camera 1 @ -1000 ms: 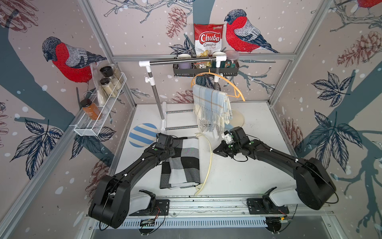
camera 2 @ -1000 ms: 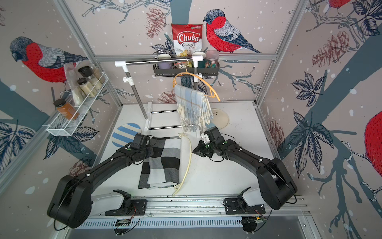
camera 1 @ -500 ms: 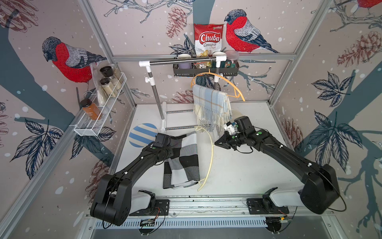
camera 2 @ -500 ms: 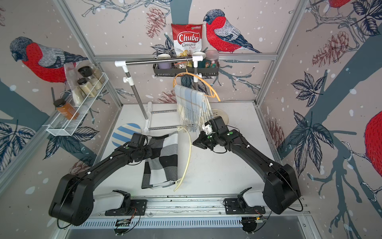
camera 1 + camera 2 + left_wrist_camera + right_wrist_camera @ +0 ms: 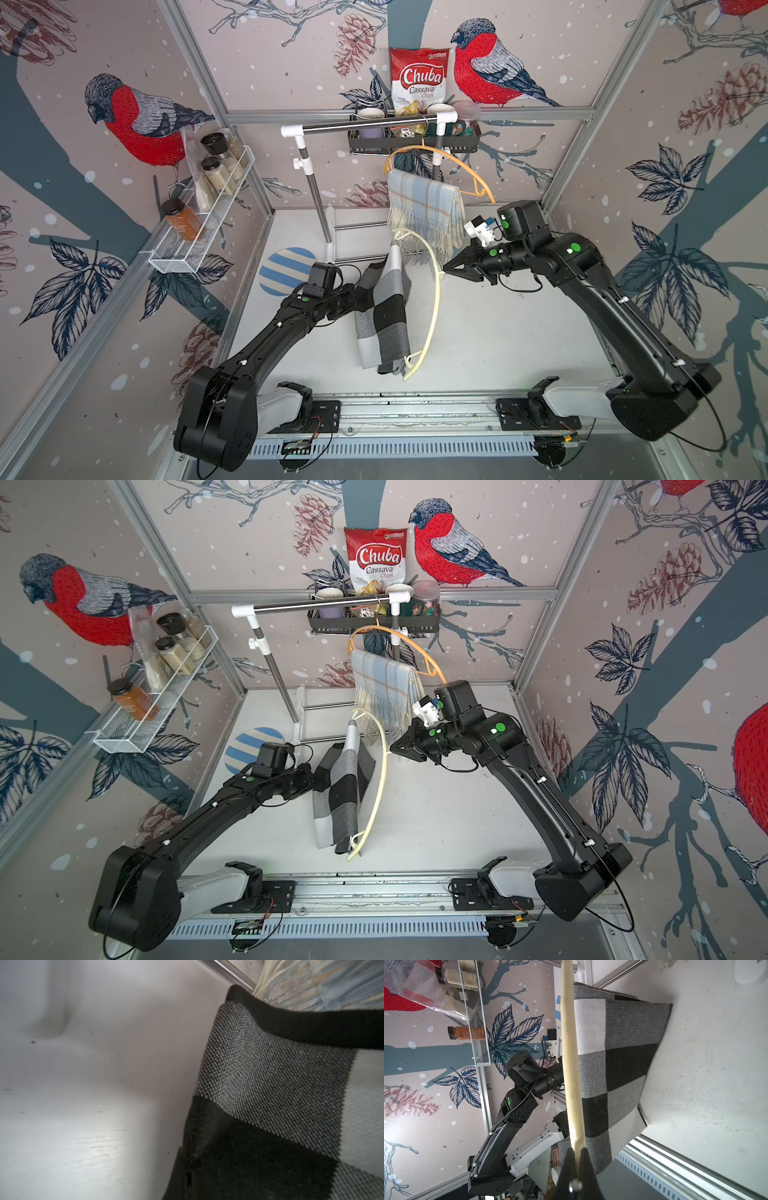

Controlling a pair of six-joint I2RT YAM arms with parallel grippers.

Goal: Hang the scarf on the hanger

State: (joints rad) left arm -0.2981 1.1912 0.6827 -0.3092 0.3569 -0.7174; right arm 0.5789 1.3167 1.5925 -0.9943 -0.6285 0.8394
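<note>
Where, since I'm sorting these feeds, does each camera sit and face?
Top views: high up front, facing down at the table; left arm, right arm show.
Left wrist: on left arm, facing the checked scarf; own body unclear.
Right wrist: on right arm, facing along the cream hanger; right gripper, left arm show.
Shared: checked scarf, everywhere.

The left arm [image 5: 266, 345] and right arm [image 5: 602, 307] are matte black with boxy links, round green dots [image 5: 574, 248] at the joints, thin black cables [image 5: 519, 289] looping at the wrists and white bases [image 5: 577, 405] on a silver rail [image 5: 415, 411] at six o'clock, and the right gripper [image 5: 449, 268] tapers to a black wedge.
</note>
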